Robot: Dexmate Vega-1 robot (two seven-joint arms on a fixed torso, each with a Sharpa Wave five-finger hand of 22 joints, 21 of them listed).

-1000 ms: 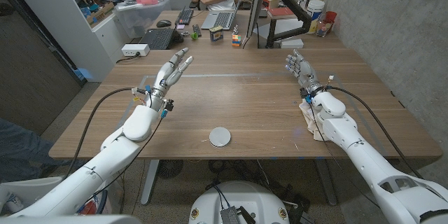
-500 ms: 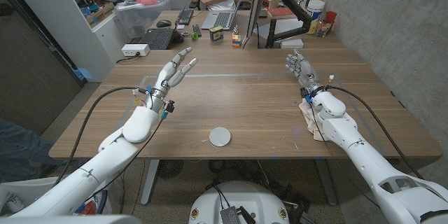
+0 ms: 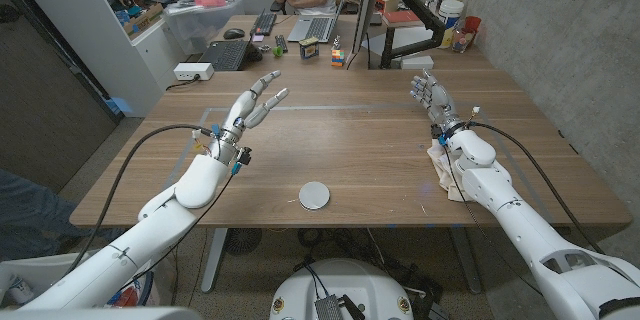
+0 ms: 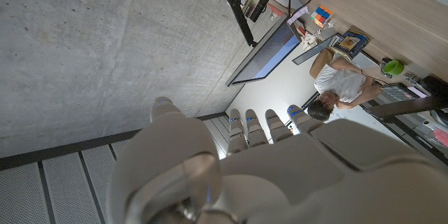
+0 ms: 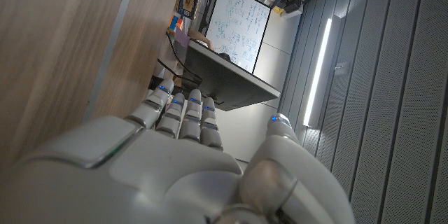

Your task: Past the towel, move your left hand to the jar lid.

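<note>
head: high, looks down on table [image 3: 350, 150] | wrists: close, upturned | shared: monitor [image 3: 366, 10]

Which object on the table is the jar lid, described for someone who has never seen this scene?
Start at the wooden table and follow its near edge to the middle, between the two arms. The jar lid lies flat there, alone on bare wood. It is a small, pale grey, round disc, unlike the crumpled cloth under the right arm.

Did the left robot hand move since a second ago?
Yes. The left robot hand has moved a little to the right, judged against the pale line across the tabletop. The jar lid stayed put.
</note>
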